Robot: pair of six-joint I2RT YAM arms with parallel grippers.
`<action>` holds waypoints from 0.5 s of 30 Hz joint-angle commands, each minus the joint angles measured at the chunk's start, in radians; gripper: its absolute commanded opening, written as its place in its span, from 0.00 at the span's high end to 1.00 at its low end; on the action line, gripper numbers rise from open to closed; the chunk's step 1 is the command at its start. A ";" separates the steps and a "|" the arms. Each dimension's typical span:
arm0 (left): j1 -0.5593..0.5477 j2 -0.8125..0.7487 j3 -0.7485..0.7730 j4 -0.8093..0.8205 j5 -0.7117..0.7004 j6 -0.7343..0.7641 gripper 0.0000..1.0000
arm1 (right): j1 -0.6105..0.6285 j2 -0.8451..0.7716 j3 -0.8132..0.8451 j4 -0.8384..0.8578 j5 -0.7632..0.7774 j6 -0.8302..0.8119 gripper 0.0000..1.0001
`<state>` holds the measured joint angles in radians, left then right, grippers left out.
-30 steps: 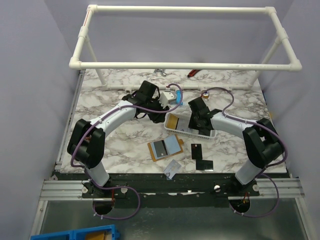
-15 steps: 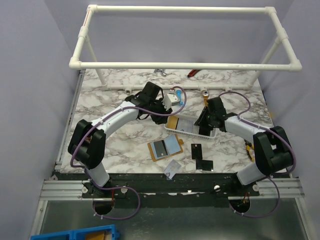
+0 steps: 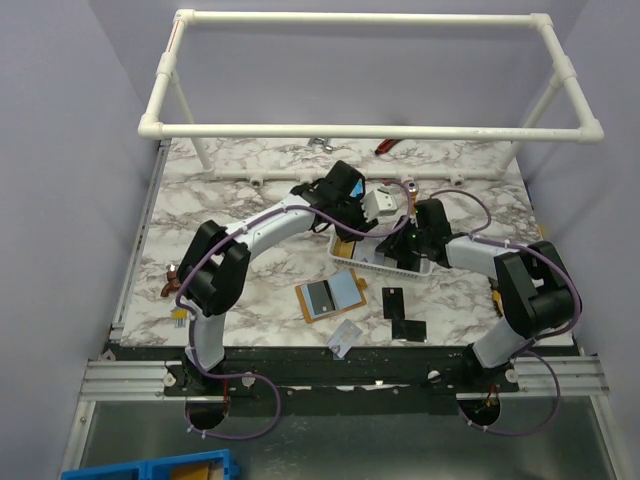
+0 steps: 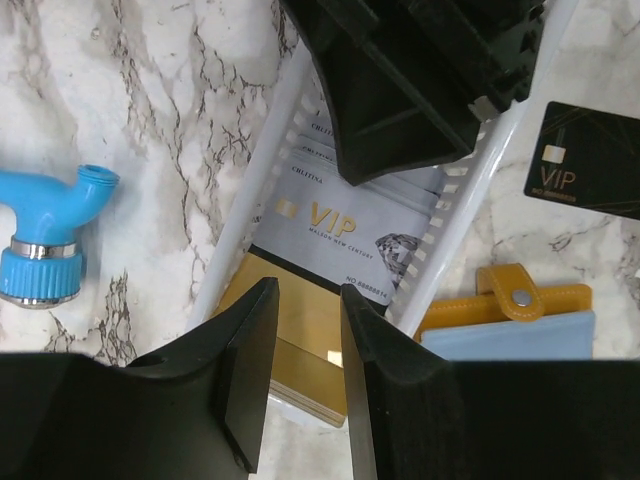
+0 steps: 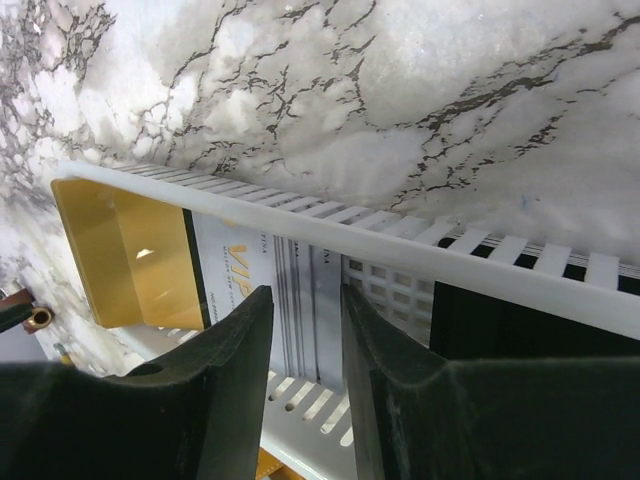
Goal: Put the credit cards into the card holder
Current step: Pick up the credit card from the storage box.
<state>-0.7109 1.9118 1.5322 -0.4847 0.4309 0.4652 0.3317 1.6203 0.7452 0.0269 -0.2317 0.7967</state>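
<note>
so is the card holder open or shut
Open: the card holder lies spread flat, its pale inner pockets facing up.

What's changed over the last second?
The left hand swung right, over the gold card in the white basket. The right hand shifted slightly right and opened. Basket, card holder and loose cards stayed put.

We find the basket (image 3: 370,265) on the table (image 3: 230,200), with cards (image 4: 340,225) lying in it. Before the basket lies the wallet (image 3: 330,295). Right of the wallet lie a rear card (image 3: 393,297) and, before it, a front card (image 3: 408,328). A last card (image 3: 347,338) lies before the wallet, near the table's edge.
</note>
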 commanded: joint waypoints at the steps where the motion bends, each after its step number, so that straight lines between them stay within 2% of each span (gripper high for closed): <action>1: -0.021 0.052 0.021 0.010 -0.070 0.092 0.68 | -0.016 0.007 -0.070 0.070 -0.049 0.031 0.64; 9: -0.055 0.094 -0.001 0.023 -0.138 0.155 0.68 | -0.060 -0.020 -0.198 0.290 -0.181 0.136 0.73; 15: -0.067 0.110 -0.013 0.024 -0.171 0.177 0.69 | -0.065 -0.025 -0.212 0.417 -0.267 0.182 0.83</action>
<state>-0.7692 2.0006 1.5349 -0.4721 0.3031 0.6018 0.2680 1.6028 0.5495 0.3344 -0.3977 0.9314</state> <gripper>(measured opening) 0.314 0.184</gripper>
